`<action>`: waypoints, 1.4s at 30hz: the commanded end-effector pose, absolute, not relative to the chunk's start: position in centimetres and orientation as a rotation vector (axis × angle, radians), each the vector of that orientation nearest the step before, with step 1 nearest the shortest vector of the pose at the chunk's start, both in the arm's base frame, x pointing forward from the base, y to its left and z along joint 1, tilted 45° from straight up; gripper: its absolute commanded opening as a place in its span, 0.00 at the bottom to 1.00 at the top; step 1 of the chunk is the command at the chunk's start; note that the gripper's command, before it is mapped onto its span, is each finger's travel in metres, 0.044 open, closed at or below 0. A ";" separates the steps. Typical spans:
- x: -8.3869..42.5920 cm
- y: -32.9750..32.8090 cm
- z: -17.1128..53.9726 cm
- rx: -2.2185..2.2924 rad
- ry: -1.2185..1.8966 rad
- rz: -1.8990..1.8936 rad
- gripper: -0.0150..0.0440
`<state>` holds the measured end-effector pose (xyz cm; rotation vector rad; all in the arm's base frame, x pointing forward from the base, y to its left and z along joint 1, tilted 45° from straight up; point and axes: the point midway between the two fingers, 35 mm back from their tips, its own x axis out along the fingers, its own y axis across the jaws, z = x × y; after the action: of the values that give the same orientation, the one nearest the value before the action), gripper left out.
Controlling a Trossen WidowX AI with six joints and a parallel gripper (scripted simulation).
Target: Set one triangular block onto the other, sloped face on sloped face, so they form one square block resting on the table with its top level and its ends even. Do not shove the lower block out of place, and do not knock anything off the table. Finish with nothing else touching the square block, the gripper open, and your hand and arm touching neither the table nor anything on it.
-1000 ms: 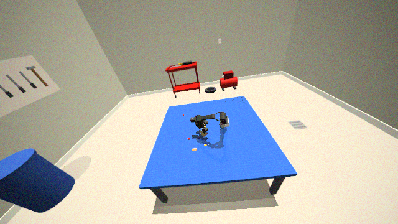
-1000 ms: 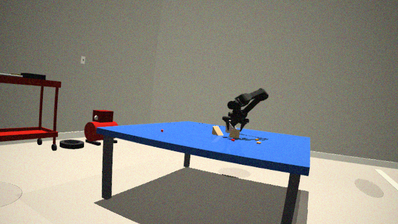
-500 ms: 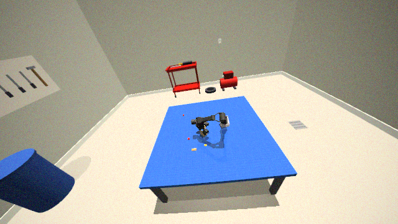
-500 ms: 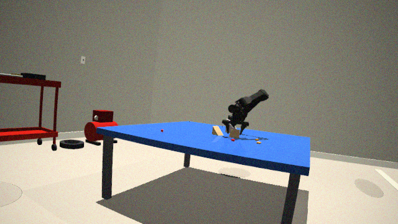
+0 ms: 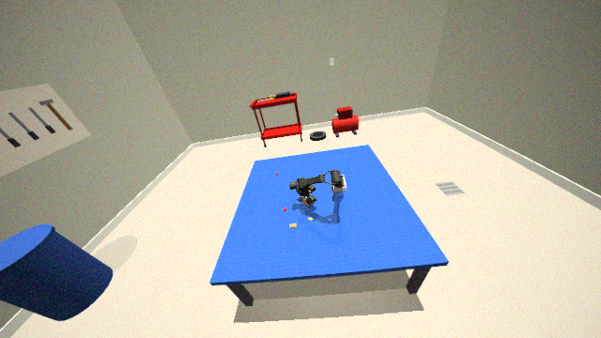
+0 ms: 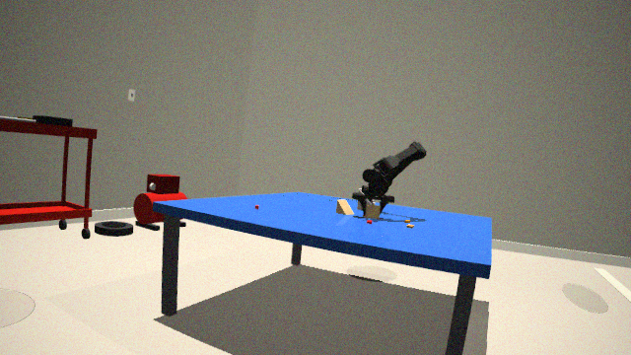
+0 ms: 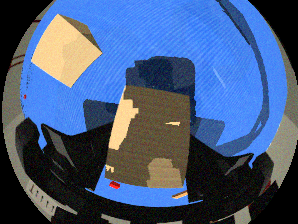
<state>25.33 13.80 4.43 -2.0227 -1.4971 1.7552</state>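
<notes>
Black fingers of the gripper (image 5: 308, 202) (image 6: 373, 214) (image 7: 148, 145) stand fairly wide, one on each side of the near block (image 6: 373, 211) (image 7: 150, 135); whether they press on it I cannot tell. That block is on or just above the table (image 5: 366, 244) (image 6: 424, 242) (image 7: 165, 30), its lower contact hard to make out; in the wrist view its visible face runs longer up the picture than across, leaning slightly; its slope's direction is unclear. The arm (image 5: 310, 181) (image 6: 394, 165) hides much of both blocks from the top. Near the gripper, apart from it, the other block (image 6: 344, 207) (image 7: 65, 52) rests on the table; in the exterior view its slope drops toward the near block; in the wrist view it sits turned, corner upward. Farther out lie a red bit (image 5: 285, 209) (image 6: 369, 222) (image 7: 114, 185) and a small tan piece (image 5: 293, 225) (image 6: 410, 226); no writing is legible.
</notes>
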 end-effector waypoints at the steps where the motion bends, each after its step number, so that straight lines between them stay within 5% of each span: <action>1: 25.3 13.9 4.4 -2.016 -1.495 1.753 0.73; 4: 25.3 13.9 4.4 -2.016 -1.495 1.753 0.70; 14: 25.7 12.2 6.1 -2.021 -1.496 1.756 0.25; 31: 25.7 11.9 6.3 -1.993 -1.442 1.773 0.25; 42: 25.7 11.9 6.3 -1.830 -1.079 1.863 0.25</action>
<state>25.68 11.90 6.35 -1.8730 -1.1717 1.8440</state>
